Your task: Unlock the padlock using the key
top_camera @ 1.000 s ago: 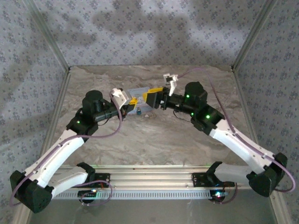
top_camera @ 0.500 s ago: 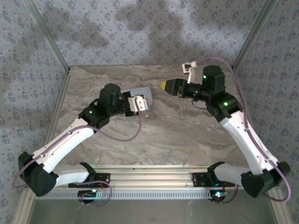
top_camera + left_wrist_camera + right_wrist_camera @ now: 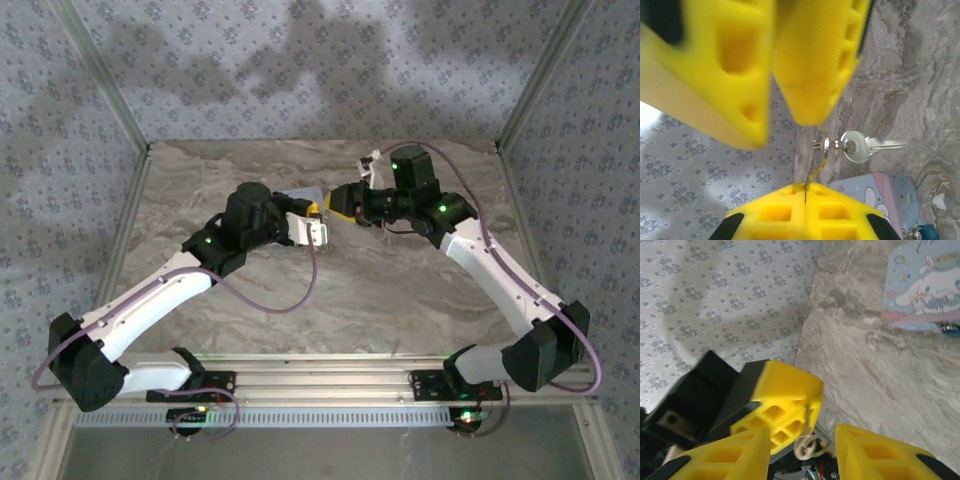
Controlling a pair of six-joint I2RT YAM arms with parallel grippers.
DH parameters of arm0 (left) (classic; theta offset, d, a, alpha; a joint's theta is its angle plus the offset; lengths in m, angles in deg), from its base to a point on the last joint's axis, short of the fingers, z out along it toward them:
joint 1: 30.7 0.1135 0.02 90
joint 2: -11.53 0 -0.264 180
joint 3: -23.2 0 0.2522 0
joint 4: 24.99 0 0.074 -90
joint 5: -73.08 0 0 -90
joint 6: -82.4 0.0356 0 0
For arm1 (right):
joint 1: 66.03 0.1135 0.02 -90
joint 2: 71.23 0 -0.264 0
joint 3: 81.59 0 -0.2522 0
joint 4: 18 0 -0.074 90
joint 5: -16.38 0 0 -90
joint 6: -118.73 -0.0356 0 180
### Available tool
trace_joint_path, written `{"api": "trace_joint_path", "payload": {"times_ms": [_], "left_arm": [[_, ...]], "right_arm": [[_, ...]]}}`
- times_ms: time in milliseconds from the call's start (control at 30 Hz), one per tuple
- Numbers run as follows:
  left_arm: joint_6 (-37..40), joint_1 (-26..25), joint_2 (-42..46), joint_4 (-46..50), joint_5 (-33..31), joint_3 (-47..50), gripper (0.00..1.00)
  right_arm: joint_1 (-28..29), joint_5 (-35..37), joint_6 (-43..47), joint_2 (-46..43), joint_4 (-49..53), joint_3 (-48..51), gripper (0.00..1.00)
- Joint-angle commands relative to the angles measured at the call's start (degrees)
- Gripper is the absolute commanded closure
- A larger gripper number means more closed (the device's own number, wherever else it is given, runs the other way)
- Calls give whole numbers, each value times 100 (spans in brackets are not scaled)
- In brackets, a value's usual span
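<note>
Your left claw [image 3: 805,192] is pressed together at the bottom centre of the left wrist view. It pinches a thin key [image 3: 816,167], seen edge-on, that rises from the seam between its yellow fingers. At the top of that key sits a small ring [image 3: 824,144], and a second, silver key [image 3: 867,147] hangs off the ring to the right, above the marbled desk [image 3: 920,75]. Your right claw [image 3: 802,432] is spread. In the right wrist view its two yellow fingers stand apart at the bottom of the frame, with the left claw's tip and the ring between them. In the left wrist view those same fingers loom large and blurred across the top. From the top camera you see both claws meeting just above the middle of the desk, beside a pale blue cartoon-printed box [image 3: 875,197]. A small blue fitting [image 3: 950,329] sits at the box's edge, at the right side of the right wrist view. It is too small for you to tell whether it is the padlock.
</note>
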Motion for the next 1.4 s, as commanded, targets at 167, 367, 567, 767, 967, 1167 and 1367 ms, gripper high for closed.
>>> {"api": "trace_joint_path", "payload": {"times_ms": [167,367,567,767,967,1167,1367], "left_arm": [[45,-23,38,-423,173,40,100],[-27,-25,-45,-537,223,134,100],[-52,-13,-36,-641,147,242,100],[-363,40,44,-530,100,199,100],[-1650,456,522,-65,608,194,57],[-4607,1321,1244,574,2027,68,48],[-8432,2082,966,912,3300,-507,50]], "right_arm": [[124,-168,-741,206,-409,78,55],[178,-473,-922,321,-561,152,71],[168,-689,-1004,374,-736,189,100],[138,-700,-884,337,-1075,246,100],[122,-314,-180,-31,-1909,681,100],[187,244,1065,-573,-2428,1385,100],[402,250,2179,-850,-3158,1772,100]]}}
